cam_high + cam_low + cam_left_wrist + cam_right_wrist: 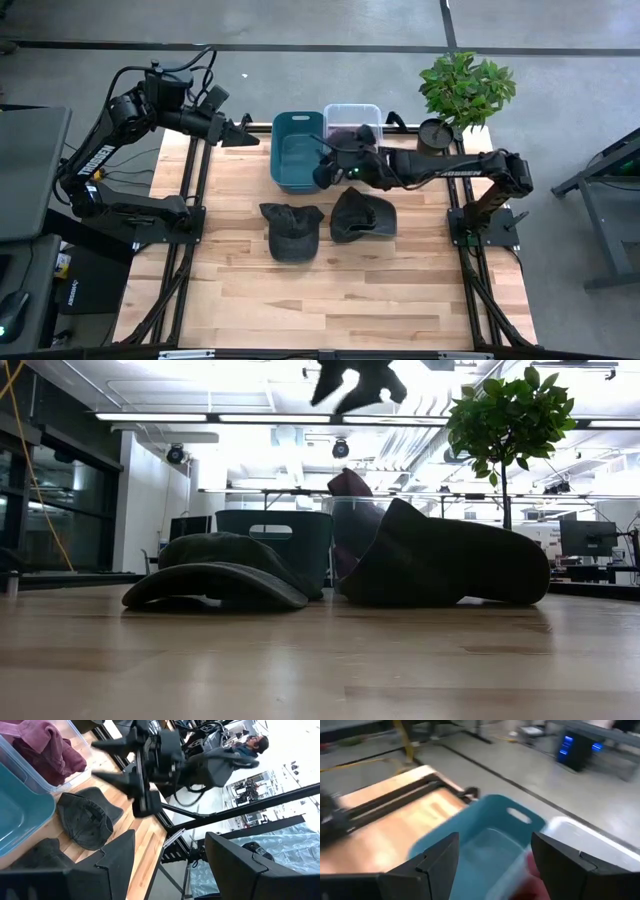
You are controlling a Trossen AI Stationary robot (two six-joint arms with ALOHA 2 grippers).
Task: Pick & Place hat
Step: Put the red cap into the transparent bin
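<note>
Below my two arms runs the table (330, 300), pale butcher-block wood in long glued strips, smooth and faintly glossy. Under my right gripper (322, 172) sits the teal bin (292, 150), a hard plastic tub with rounded corners and a slot handle, empty as far as I see. Touching its side, just behind my right wrist, is the clear bin (352, 112), thin see-through plastic, with a crumpled maroon cloth (42, 747) inside. Beyond it stands a small potted plant (462, 88), leafy, in a dark round pot.

The hats lie on the bare wood, toward the table's near edge from my right gripper. One dark cap (290, 228) rests crown up, brim flat, its soft fabric washed and faded. The other dark cap (360, 215), just beside it, is tipped and slumped on itself.

My right gripper's fingers stand spread, holding nothing. My left gripper (248, 135) hovers over the far left part of the table, fingers likewise apart and empty.
</note>
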